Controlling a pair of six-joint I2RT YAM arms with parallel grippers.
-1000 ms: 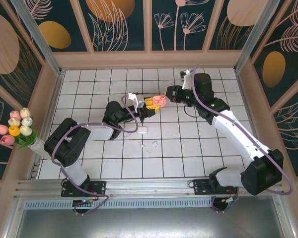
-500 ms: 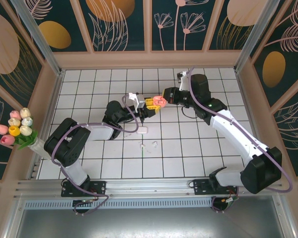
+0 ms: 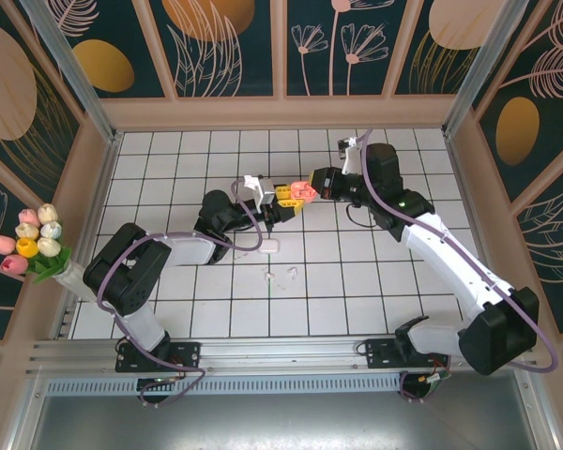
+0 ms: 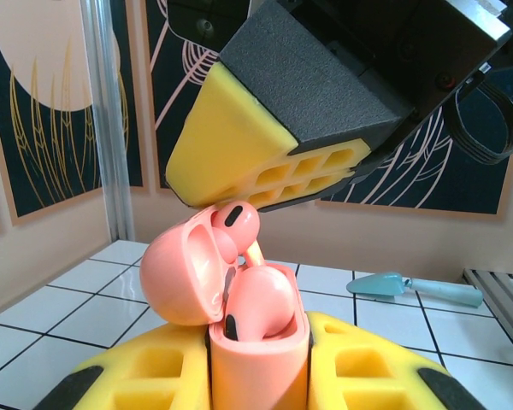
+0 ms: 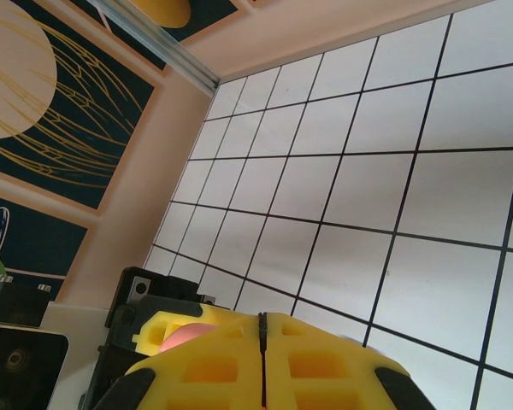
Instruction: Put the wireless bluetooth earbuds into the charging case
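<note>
Now | left claw (image 3: 289,195) grips open case (image 4: 258,363), pink earbud (image 4: 261,299) inside | right claw (image 5: 262,323) pinches second earbud (image 4: 237,220)

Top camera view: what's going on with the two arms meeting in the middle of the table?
The left gripper is shut on the open pink charging case, holding it upright above the tiles. One pink earbud already sits inside. The right gripper, shut, appears to pinch the second pink earbud right at the case's mouth, not yet seated. A white case and two white earbuds lie on the tiles nearby, untouched.
</note>
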